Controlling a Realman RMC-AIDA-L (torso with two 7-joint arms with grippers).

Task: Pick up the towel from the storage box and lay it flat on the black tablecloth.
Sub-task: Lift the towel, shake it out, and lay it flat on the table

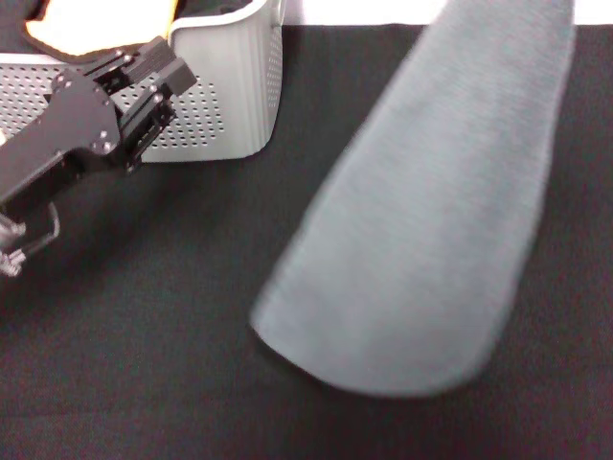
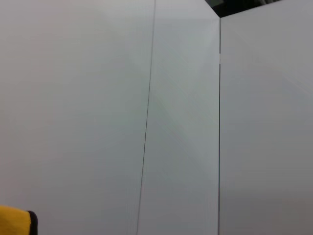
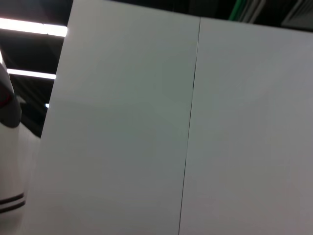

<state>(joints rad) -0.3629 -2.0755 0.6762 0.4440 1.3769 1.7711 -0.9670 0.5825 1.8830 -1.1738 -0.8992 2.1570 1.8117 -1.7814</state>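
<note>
Towel point(image 1: 431, 220): hanging from above over the black tablecloth point(image 1: 144, 316), clear of the storage box point(image 1: 230, 86); right claw unseen. Left claw point(image 1: 144, 101): beside the box, part open. Risk: released hanging, the towel likely lands bunched, not flat.

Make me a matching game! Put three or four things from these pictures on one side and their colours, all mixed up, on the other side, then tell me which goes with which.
Things:
1. the towel hanging over the table
2. the storage box
3. the black tablecloth
4. the cloth in the box

Colours:
A. yellow-orange
B. dark grey, fleecy
C. black
D. light grey with small round holes

Pairs: 1-B, 2-D, 3-C, 4-A
</note>
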